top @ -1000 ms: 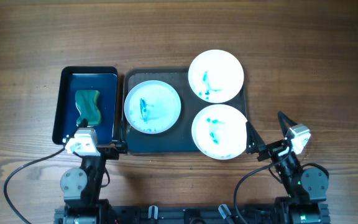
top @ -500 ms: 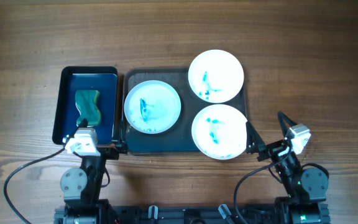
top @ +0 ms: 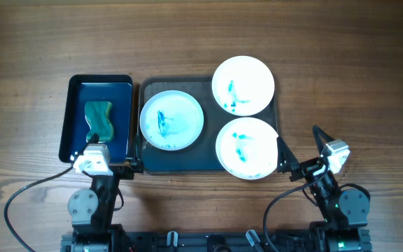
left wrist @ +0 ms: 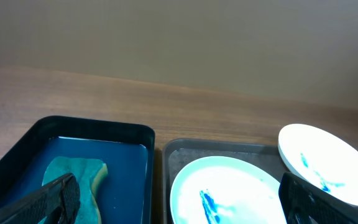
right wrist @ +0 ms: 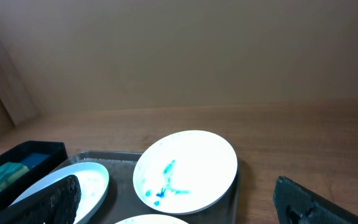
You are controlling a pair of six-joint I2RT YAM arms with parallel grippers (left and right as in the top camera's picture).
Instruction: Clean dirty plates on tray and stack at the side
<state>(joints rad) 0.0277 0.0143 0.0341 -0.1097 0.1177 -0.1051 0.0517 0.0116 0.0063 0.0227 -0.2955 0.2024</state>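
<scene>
Three round white plates with blue smears sit on the dark grey tray (top: 208, 157): one at the left (top: 171, 120), one at the far right (top: 243, 85), one at the near right (top: 247, 148). My left gripper (top: 114, 166) is open and empty at the near edge, in front of the small blue tray. My right gripper (top: 301, 150) is open and empty, just right of the near right plate. In the left wrist view the left plate (left wrist: 229, 193) lies between my fingers. In the right wrist view the far plate (right wrist: 185, 169) shows ahead.
A smaller glossy blue tray with black rim (top: 72, 119) stands left of the big tray and holds a teal sponge (top: 98, 120), which also shows in the left wrist view (left wrist: 73, 180). Bare wooden table (top: 341, 70) lies to the right and beyond.
</scene>
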